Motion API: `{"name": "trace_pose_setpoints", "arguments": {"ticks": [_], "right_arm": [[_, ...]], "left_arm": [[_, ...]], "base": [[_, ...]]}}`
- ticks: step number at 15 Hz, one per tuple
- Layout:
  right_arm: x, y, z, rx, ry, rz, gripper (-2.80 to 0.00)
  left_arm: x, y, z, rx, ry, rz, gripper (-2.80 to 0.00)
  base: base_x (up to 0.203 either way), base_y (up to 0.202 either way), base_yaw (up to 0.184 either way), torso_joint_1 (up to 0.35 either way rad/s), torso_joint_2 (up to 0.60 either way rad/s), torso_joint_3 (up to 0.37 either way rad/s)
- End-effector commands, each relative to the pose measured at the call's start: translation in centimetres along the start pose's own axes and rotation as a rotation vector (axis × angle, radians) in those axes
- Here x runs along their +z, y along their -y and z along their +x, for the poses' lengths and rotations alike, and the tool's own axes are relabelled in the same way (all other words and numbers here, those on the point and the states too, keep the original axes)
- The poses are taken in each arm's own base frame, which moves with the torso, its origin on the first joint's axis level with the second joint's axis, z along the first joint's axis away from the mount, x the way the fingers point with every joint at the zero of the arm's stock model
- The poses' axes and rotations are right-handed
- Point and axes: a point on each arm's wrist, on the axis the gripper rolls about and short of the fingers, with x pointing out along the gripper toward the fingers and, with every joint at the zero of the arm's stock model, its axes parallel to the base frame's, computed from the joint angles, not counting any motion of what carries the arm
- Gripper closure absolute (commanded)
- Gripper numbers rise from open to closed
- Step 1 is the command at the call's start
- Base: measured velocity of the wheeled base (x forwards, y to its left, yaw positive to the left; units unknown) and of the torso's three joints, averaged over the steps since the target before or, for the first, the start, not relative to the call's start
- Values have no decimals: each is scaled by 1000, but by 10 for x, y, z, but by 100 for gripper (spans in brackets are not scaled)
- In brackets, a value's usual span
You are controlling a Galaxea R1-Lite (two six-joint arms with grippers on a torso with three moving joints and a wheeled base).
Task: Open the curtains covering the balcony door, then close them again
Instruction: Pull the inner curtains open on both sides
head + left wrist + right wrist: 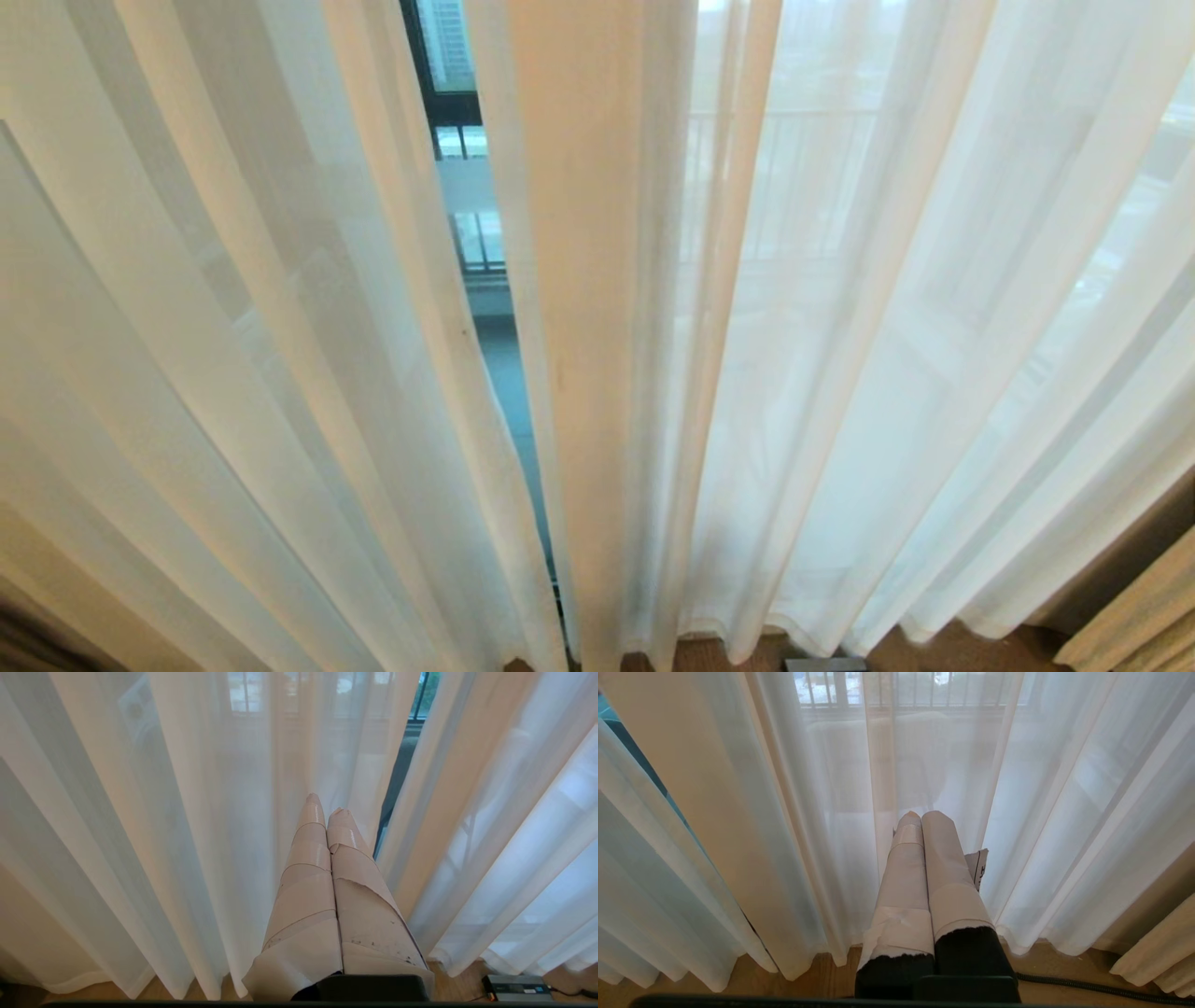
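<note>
Head view shows the curtains (pixel 280 373) hanging almost fully drawn: thin sheer white panels in long vertical pleats reaching down to the floor, light glowing through them. A narrow gap runs between two panels near the middle, and through it a strip of the balcony door (pixel 446 103) appears, clear glass in a dark frame. Behind the sheer cloth on the right, a faint railing can be made out. At the far right lower corner hangs a thicker cream-beige drape (pixel 1134 607), gathered aside.

From the left wrist view, the left gripper (pixel 325 804) has its tape-wrapped fingers (pixel 308 858) pressed together with nothing between them. The sheer folds hang just ahead of the tips, and the dark gap showing the door lies just to one side of them; whether the tips touch the cloth cannot be told.

From the right wrist view, the right gripper (pixel 923 814) likewise has its taped fingers (pixel 943 868) closed on nothing, pointing at the sheer panel with the hem hanging well below them. Contact with the cloth is unclear here too.

Below the hems lies a wooden floor (pixel 817 975). A small dark box (pixel 514 988) with a cable sits on it near the left gripper, and a black cord (pixel 1087 987) trails along the boards beside the right one.
</note>
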Motion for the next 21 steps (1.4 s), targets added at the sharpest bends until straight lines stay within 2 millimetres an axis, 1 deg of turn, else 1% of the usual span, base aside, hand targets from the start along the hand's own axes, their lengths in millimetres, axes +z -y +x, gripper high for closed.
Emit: {"name": "trace_pose_setpoints", "arguments": {"ticks": [1, 9, 13, 17, 19, 21], "right_arm": [[0, 0, 0, 1, 0, -1, 0], [0, 0, 0, 1, 0, -1, 0], [0, 0, 0, 1, 0, -1, 0], [0, 0, 0, 1, 0, -1, 0], [0, 0, 0, 1, 0, -1, 0], [0, 0, 0, 1, 0, -1, 0]], "left_arm": [[0, 0, 0, 1, 0, -2, 0], [0, 0, 0, -3, -1, 3, 0], [2, 1, 0, -28, 21, 57, 0], [31, 5, -9, -177, 128, 65, 0], [49, 7, -9, -212, 137, 69, 0], [69, 9, -5, -245, 125, 66, 0]], "base": [[0, 0, 0, 0, 0, 0], [0, 0, 0, 0, 0, 0], [0, 0, 0, 0, 0, 0], [0, 0, 0, 0, 0, 0], [0, 0, 0, 0, 0, 0], [0, 0, 0, 0, 0, 0]]}}
